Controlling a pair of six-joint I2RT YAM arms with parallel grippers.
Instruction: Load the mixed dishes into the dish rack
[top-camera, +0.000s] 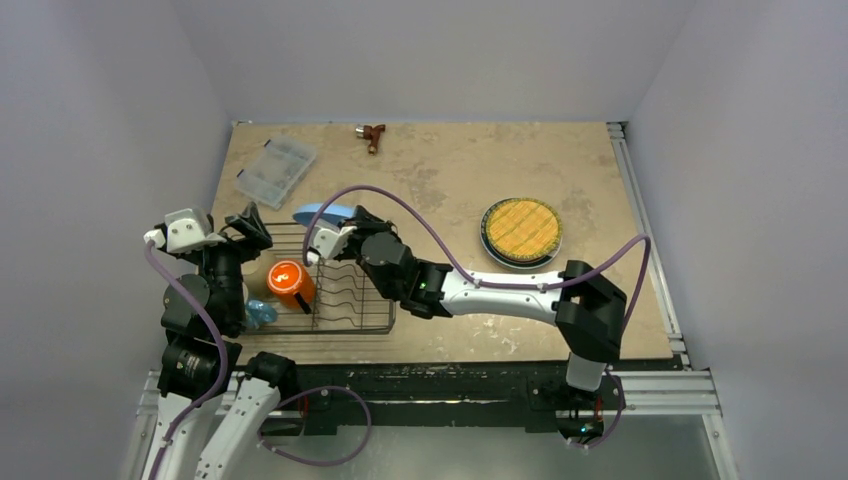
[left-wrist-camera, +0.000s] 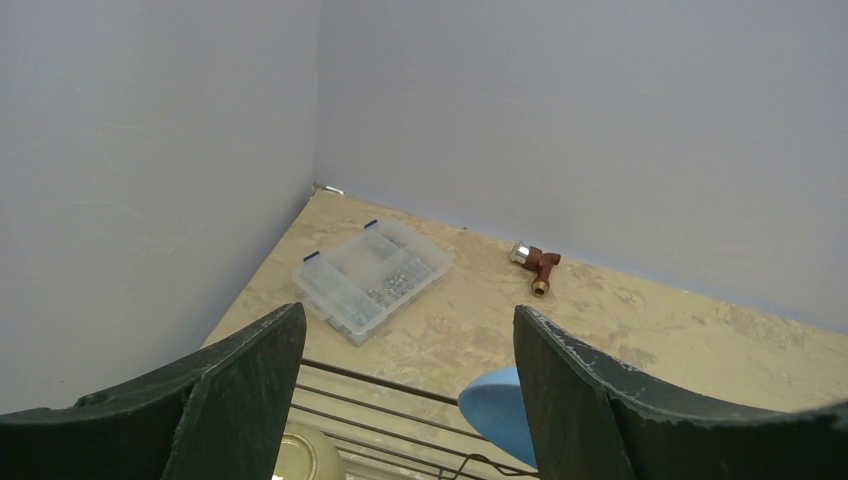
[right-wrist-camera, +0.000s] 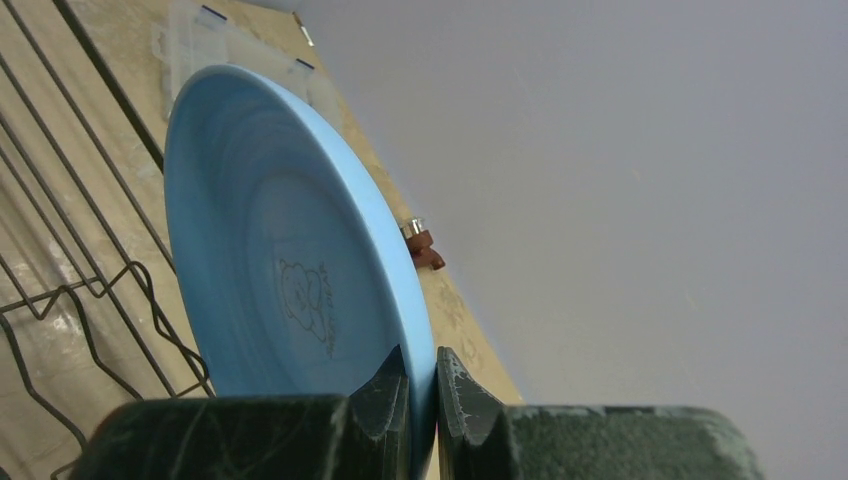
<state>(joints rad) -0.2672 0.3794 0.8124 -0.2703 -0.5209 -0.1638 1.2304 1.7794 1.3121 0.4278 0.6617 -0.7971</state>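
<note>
A black wire dish rack (top-camera: 352, 300) sits on the beige bench (top-camera: 450, 170) just ahead of the arm bases, towards the left. An orange mug (top-camera: 288, 283) stands inside it, left of the wavy dividers. A blue mug (top-camera: 262, 314) sits at the rack's near left corner, partly hidden by the left arm. The left pincer (left-wrist-camera: 408, 312) hangs over the rack's far left corner, released, its jaws wide apart with nothing between them. Below it, the wrist view catches part of a beige cup.

The right arm reaches across from the right. Its right pincer (right-wrist-camera: 420, 370) is clenched on the rim of the light blue plate (right-wrist-camera: 290, 270), holding it on edge over the far side of the rack. Whether the plate touches the wires cannot be told.

Well to the right lies the yellow woven-pattern plate (top-camera: 521, 228), stacked on a dark-rimmed plate (top-camera: 497, 257). Near the far edge are a clear plastic compartment box (top-camera: 275, 170) and a small brown tool (top-camera: 373, 134).
</note>
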